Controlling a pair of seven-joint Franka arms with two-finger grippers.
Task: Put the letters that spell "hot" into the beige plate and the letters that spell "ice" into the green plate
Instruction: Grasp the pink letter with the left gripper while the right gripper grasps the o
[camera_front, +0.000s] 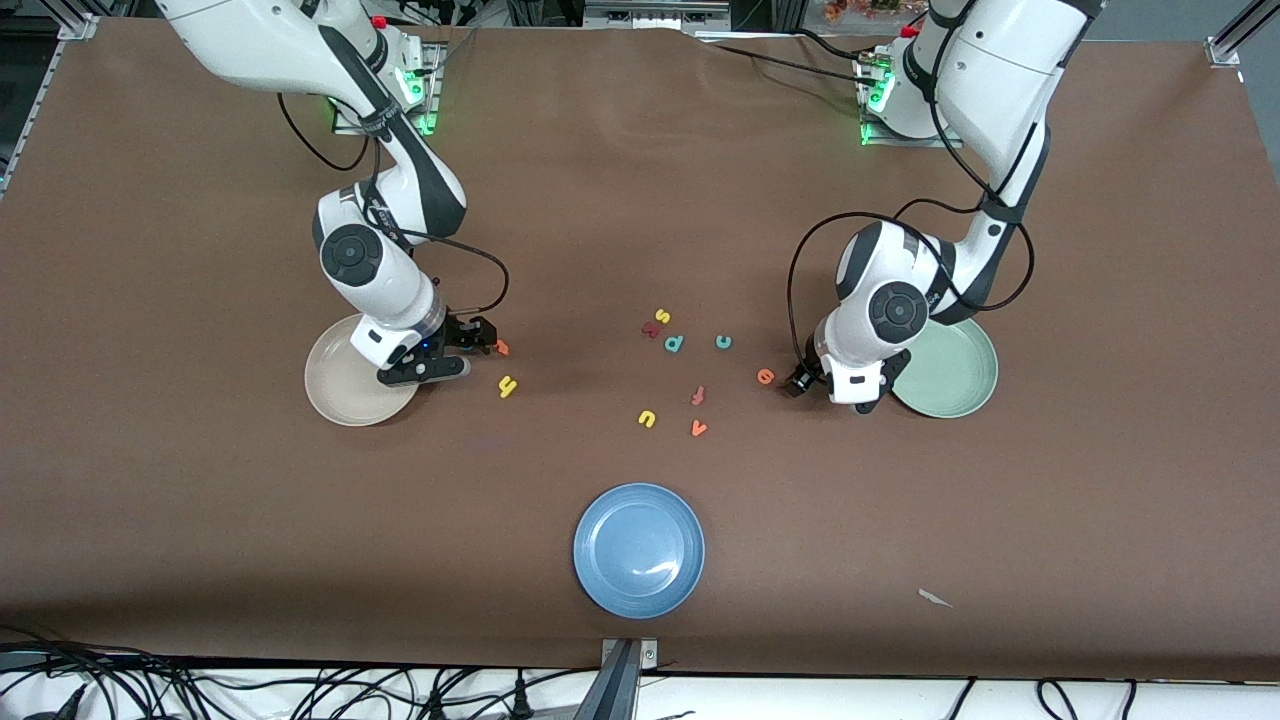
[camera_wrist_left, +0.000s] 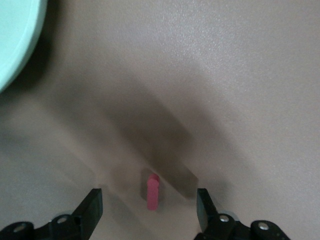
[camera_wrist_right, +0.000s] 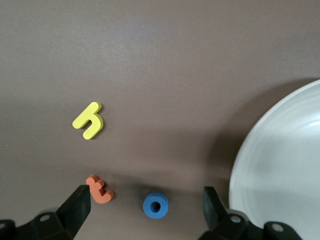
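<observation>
My right gripper (camera_front: 478, 338) is low over the table beside the beige plate (camera_front: 345, 385), open. In the right wrist view the blue o (camera_wrist_right: 155, 206) lies between its open fingers (camera_wrist_right: 76, 205). The orange t (camera_wrist_right: 99, 189) lies by one fingertip, the yellow h (camera_wrist_right: 89, 120) farther off, and the beige plate's rim (camera_wrist_right: 280, 165) is close by. My left gripper (camera_front: 800, 382) is down beside the green plate (camera_front: 950, 370), open. The dark red i (camera_wrist_left: 153, 191) lies between its fingers, clear of both. The orange e (camera_front: 765, 376) and teal c (camera_front: 723, 341) lie near it.
Mid-table lie a yellow s (camera_front: 662, 316), a dark red letter (camera_front: 651, 329), a teal p (camera_front: 674, 343), a dark red f (camera_front: 698, 395), a yellow u (camera_front: 647, 418) and an orange v (camera_front: 699, 428). A blue plate (camera_front: 639, 549) sits nearer the front camera.
</observation>
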